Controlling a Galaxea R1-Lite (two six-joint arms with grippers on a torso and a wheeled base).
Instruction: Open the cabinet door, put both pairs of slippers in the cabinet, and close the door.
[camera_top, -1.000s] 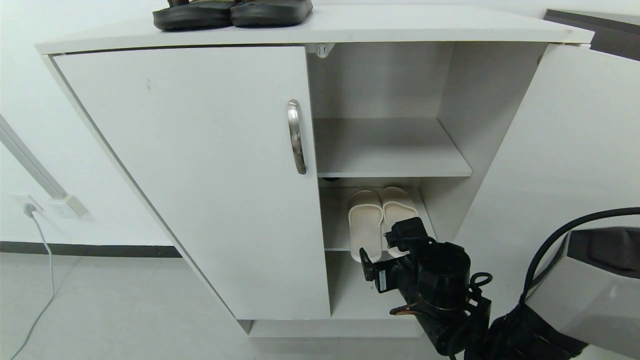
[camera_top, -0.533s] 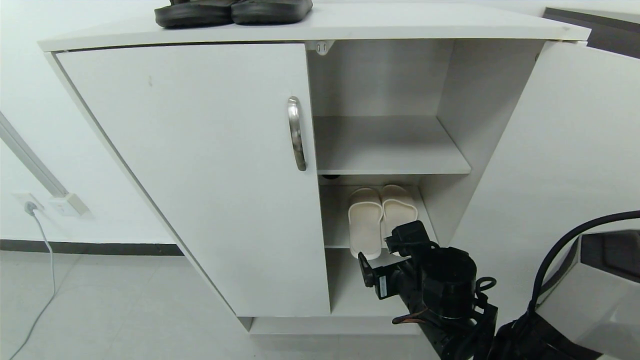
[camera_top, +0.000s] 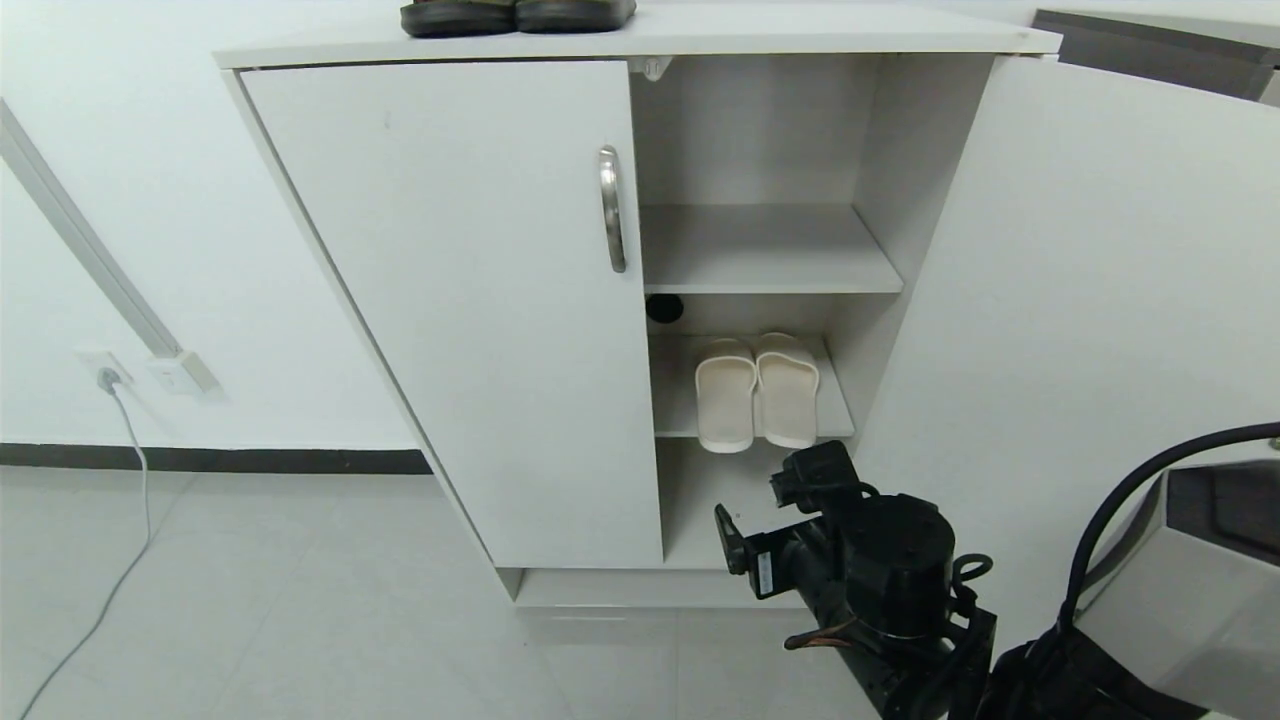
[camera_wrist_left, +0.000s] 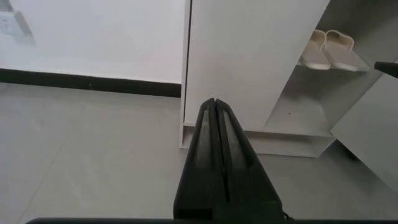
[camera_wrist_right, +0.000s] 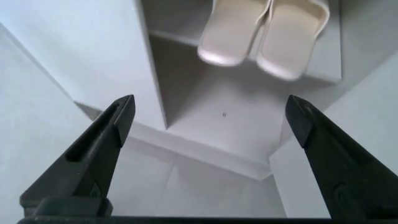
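Backed away, the right pincer (camera_top: 765, 505) hangs wide open, the cream moulded slippers (camera_top: 757, 392) on the white cabinet shelf (camera_top: 675, 400) just beyond it; left pincer (camera_wrist_left: 214, 102) is pressed closed.

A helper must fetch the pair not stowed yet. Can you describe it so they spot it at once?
Find the white cabinet whose right door stands open. On its flat top, above the closed left door, a pair of dark slippers sits side by side. They are nearly black and outside, unlike the cream pair on a shelf inside.
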